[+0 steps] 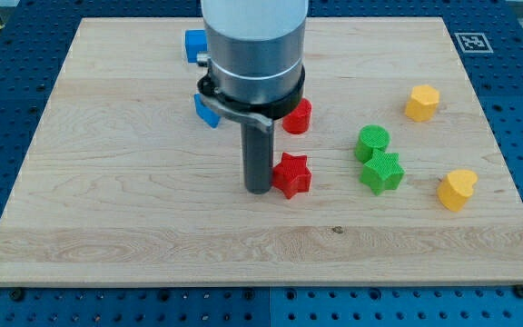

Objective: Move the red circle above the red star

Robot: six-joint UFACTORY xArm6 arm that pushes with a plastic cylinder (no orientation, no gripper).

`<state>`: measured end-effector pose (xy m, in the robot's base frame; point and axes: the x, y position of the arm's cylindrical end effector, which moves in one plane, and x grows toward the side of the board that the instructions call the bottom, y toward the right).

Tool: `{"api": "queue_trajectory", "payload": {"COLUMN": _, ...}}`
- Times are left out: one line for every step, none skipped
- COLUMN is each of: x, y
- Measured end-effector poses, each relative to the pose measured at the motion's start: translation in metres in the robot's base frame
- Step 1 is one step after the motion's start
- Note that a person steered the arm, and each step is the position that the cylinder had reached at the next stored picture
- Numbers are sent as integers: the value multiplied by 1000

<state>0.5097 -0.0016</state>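
Note:
The red star point(291, 174) lies near the board's middle. The red circle point(299, 116) sits just above it toward the view's top, partly hidden behind the arm's body. My tip point(258, 190) rests on the board right at the red star's left side, touching or almost touching it. The red circle is up and to the right of the tip.
A blue block point(194, 44) and a second blue block point(207, 111) sit left of the arm, partly hidden. A green circle point(372, 142) and green star point(382, 173) lie to the right. A yellow block point(422, 103) and yellow heart point(458, 189) lie far right. The wooden board point(107, 209) ends near each view edge.

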Motion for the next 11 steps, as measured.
{"api": "queue_trajectory", "payload": {"x": -3, "y": 10}}
{"api": "queue_trajectory", "payload": {"x": -3, "y": 34}}
{"api": "queue_trajectory", "payload": {"x": -3, "y": 45}}
{"api": "queue_trajectory", "payload": {"x": -3, "y": 58}}
{"api": "queue_trajectory", "payload": {"x": -3, "y": 65}}
{"api": "queue_trajectory", "payload": {"x": -7, "y": 65}}
{"api": "queue_trajectory", "payload": {"x": -23, "y": 57}}
{"api": "queue_trajectory", "payload": {"x": -39, "y": 52}}
{"api": "queue_trajectory", "payload": {"x": -40, "y": 39}}
{"api": "queue_trajectory", "payload": {"x": -46, "y": 1}}
{"api": "queue_trajectory", "payload": {"x": -100, "y": -17}}
